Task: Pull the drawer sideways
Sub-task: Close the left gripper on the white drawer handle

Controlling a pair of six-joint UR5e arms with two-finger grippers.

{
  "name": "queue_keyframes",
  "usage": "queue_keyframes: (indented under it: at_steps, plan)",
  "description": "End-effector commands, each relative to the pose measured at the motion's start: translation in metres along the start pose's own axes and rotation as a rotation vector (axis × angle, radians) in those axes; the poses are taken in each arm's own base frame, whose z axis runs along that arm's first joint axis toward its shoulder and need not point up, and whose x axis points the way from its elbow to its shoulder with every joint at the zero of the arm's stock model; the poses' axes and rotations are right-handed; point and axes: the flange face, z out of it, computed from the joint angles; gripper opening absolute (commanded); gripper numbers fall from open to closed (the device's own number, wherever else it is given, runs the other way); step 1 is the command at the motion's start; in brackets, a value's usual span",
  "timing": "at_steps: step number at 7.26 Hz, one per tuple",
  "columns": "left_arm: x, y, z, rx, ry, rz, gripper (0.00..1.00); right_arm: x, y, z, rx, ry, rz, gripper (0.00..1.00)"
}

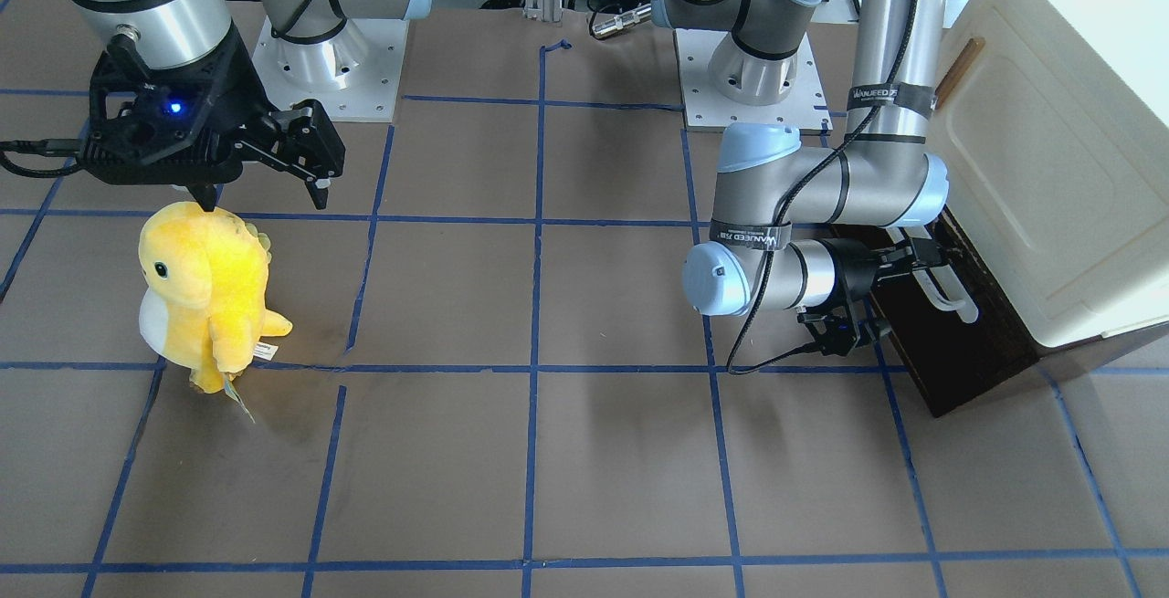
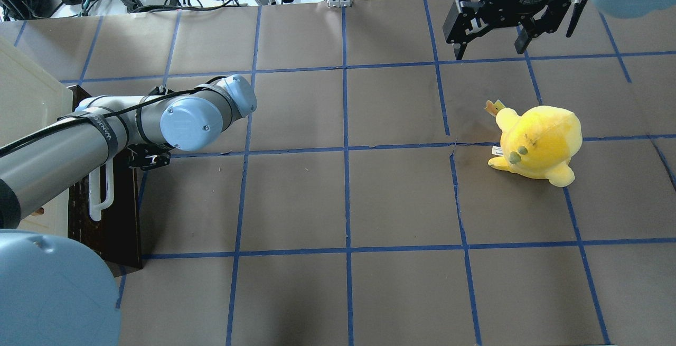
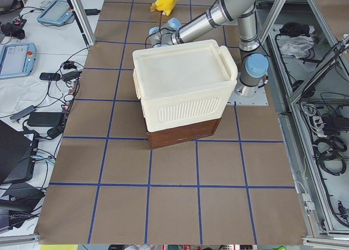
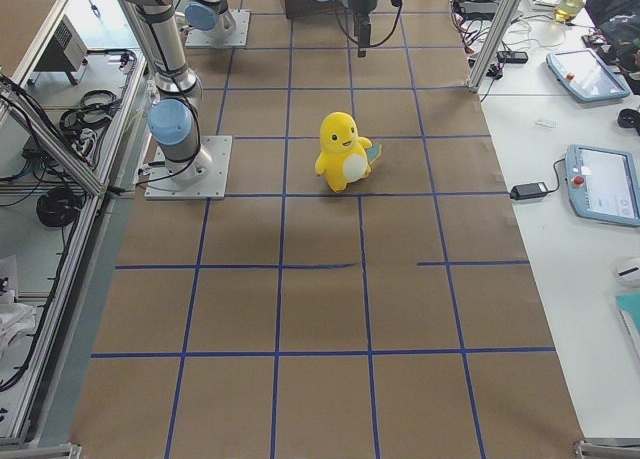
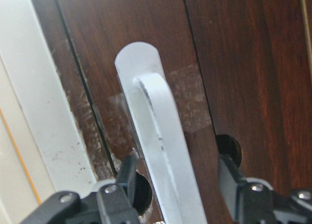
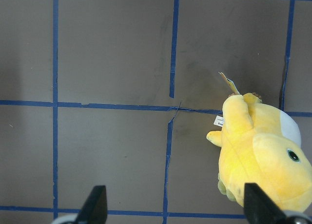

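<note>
The dark-brown drawer sits under the cream cabinet on the table and sticks out a little. Its long white bar handle runs along the front. My left gripper is open at the handle's far end. In the left wrist view the two fingers stand either side of the handle, with a gap on each side, close to the drawer front. My right gripper is open and empty, hanging above the table beyond a yellow plush toy.
The yellow plush toy stands upright on the brown, blue-taped table, below the right gripper. The cabinet door has a small brown handle. The left arm's elbow hangs over the table beside the drawer.
</note>
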Motion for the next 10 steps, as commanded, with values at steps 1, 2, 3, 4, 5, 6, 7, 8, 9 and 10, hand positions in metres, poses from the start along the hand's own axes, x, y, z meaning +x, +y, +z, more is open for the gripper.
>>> queue_keyframes:
  at_steps: [1, 2, 3, 4, 5, 6, 7, 8, 9, 10]
  plan:
    - [-0.0002, 0.0, -0.0011, 0.001, 0.001, -0.001, 0.59, 0.0, 0.0, 0.0, 0.0, 0.0, 0.0, 1.0]
    - [-0.0004, 0.0006, -0.001, 0.001, 0.001, -0.001, 0.57, 0.0, 0.0, 0.0, 0.0, 0.0, 0.0, 1.0]
    - [-0.001, 0.0009, -0.0012, 0.001, 0.003, -0.003, 0.56, 0.0, 0.0, 0.0, 0.0, 0.0, 0.0, 1.0]
    - [-0.0007, 0.0011, -0.0012, -0.001, 0.005, -0.003, 0.55, 0.0, 0.0, 0.0, 0.0, 0.0, 0.0, 1.0]
    - [-0.0007, 0.0011, -0.0012, -0.001, 0.006, -0.004, 0.52, 0.0, 0.0, 0.0, 0.0, 0.0, 0.0, 1.0]
    - [-0.0006, 0.0012, -0.0012, -0.002, 0.007, -0.004, 0.45, 0.0, 0.0, 0.0, 0.0, 0.0, 0.0, 1.0]
    - [-0.001, 0.0009, -0.0015, -0.002, 0.008, -0.004, 0.42, 0.0, 0.0, 0.0, 0.0, 0.0, 0.0, 1.0]
    - [-0.0011, 0.0009, -0.0015, -0.002, 0.008, -0.006, 0.42, 0.0, 0.0, 0.0, 0.0, 0.0, 0.0, 1.0]
    - [-0.0003, 0.0007, -0.0013, -0.002, 0.008, -0.004, 0.42, 0.0, 0.0, 0.0, 0.0, 0.0, -0.002, 1.0]
    - [-0.001, 0.0009, -0.0015, -0.002, 0.008, -0.006, 0.42, 0.0, 0.0, 0.0, 0.0, 0.0, 0.0, 1.0]
